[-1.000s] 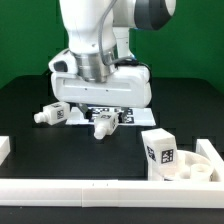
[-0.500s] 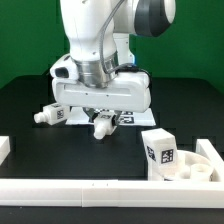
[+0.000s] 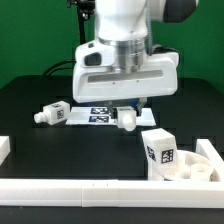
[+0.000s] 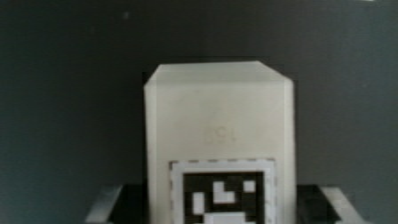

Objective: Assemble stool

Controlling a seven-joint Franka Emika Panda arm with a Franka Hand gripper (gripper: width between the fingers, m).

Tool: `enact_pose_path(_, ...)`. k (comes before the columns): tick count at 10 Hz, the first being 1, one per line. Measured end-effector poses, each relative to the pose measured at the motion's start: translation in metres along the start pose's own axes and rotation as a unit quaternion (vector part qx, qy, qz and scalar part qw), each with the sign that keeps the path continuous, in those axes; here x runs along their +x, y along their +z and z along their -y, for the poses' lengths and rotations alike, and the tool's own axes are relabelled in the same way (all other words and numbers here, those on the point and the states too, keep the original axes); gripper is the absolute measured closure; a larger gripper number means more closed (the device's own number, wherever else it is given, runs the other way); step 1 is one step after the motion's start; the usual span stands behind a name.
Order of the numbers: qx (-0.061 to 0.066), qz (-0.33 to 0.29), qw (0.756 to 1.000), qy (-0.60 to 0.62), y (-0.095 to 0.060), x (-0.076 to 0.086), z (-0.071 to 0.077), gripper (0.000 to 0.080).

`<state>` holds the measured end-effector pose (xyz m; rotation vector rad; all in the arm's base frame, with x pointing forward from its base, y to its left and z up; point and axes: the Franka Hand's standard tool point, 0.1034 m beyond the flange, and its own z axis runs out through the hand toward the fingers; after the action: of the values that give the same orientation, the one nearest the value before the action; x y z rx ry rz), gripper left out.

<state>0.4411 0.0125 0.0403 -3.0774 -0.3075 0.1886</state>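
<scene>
My gripper (image 3: 127,108) is shut on a short white stool leg (image 3: 127,121) and holds it just above the black table, roughly level. In the wrist view the leg (image 4: 217,110) fills the middle, tag facing the camera, with my gripper (image 4: 221,202) closed on its sides. A second leg (image 3: 52,114) lies on the table at the exterior view's left. The round white seat (image 3: 196,166) sits at the front right. A chunky tagged white leg (image 3: 158,150) stands upright at the seat's left edge.
The marker board (image 3: 100,116) lies on the table behind the held leg. A long white rail (image 3: 80,190) runs along the front edge, with a short white piece (image 3: 5,148) at the far left. A green backdrop stands behind.
The arm has moved to the exterior view's right, and my gripper has closed on the leg. The leg on the left has not moved.
</scene>
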Motion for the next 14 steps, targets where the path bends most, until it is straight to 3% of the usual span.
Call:
enact_pose_path(2, 0.0, 0.0, 0.999, -0.032, 0.0, 0.0, -0.004, 0.0466)
enact_pose_path(3, -0.01, -0.007, 0.993, -0.115, 0.0, 0.002, -0.006, 0.0466)
enact_pose_path(4, -0.027, -0.018, 0.976, -0.215, 0.001, 0.004, -0.004, 0.0466)
enact_pose_path(5, -0.028, -0.013, 0.955, -0.295, 0.003, 0.001, 0.002, 0.0466)
enact_pose_path(6, -0.031, 0.0, 0.915, -0.402, 0.004, 0.0, 0.006, 0.0466)
enact_pose_path(7, -0.04, -0.008, 0.904, -0.426, 0.004, 0.0, 0.002, 0.0466)
enact_pose_path(9, -0.046, 0.002, 0.875, -0.481, 0.005, -0.001, -0.002, 0.0466)
enact_pose_path(10, -0.052, 0.009, 0.828, -0.558, 0.005, -0.003, -0.005, 0.0466)
enact_pose_path(13, -0.068, 0.049, 0.633, -0.77, 0.009, -0.01, -0.008, 0.0466)
enact_pose_path(14, -0.068, 0.05, 0.632, -0.771, 0.009, -0.011, -0.011, 0.0466)
